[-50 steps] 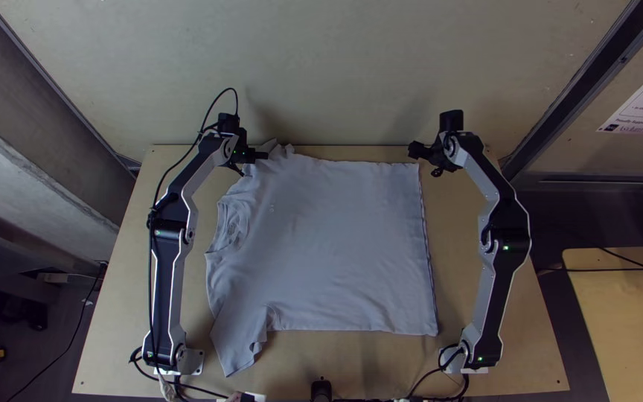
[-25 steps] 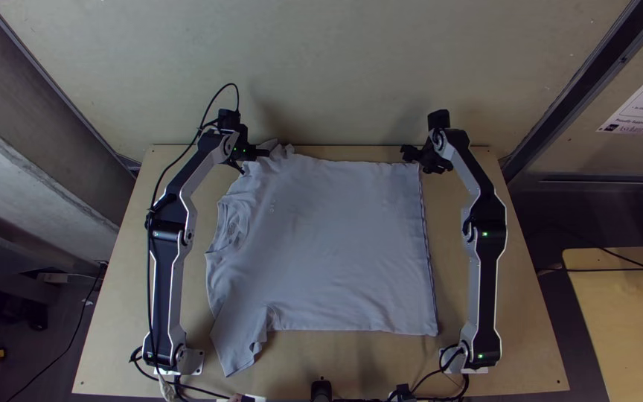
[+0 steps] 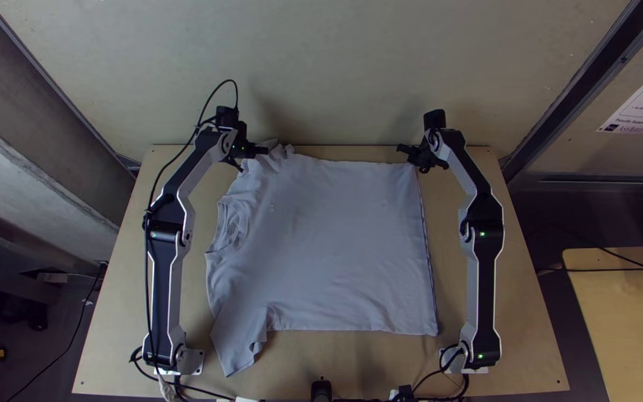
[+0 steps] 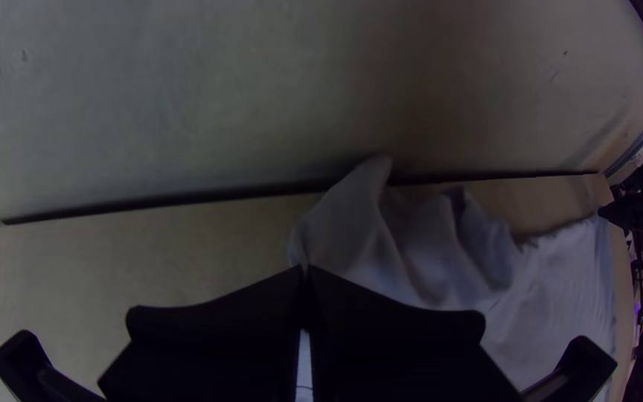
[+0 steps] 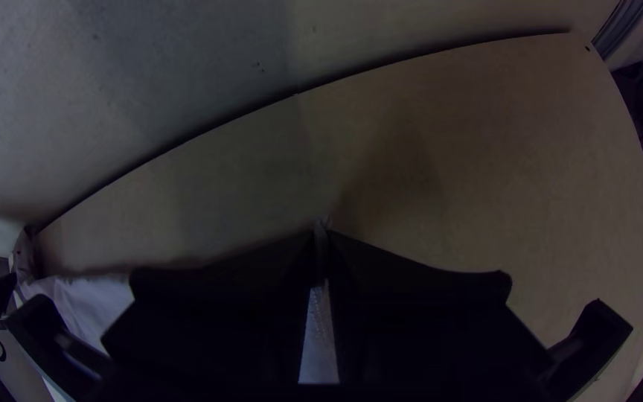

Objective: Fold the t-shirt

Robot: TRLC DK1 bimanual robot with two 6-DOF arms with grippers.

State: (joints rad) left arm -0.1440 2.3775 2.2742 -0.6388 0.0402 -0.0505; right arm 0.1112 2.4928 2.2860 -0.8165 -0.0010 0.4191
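The grey t-shirt (image 3: 329, 246) lies spread, collar toward the left arm and hem toward the right, its near sleeve flat and its far sleeve bunched. My left gripper (image 3: 251, 158) is at that far sleeve; in the left wrist view, the left gripper (image 4: 304, 274) is open at the edge of the sleeve cloth (image 4: 359, 231). At the far hem corner stands my right gripper (image 3: 415, 161). In the right wrist view, the right gripper (image 5: 322, 232) is shut on the corner, with a strip of shirt (image 5: 318, 335) showing between its fingers.
The wooden table (image 3: 351, 361) shows bare along its near side and both flanks. A pale wall (image 3: 336, 74) rises just behind its far edge. Cables (image 3: 448, 387) lie near the arms' bases.
My right gripper has moved slightly left and down at the far hem corner, its arm swinging inward. The left arm has shifted very slightly. The shirt's spread looks nearly the same.
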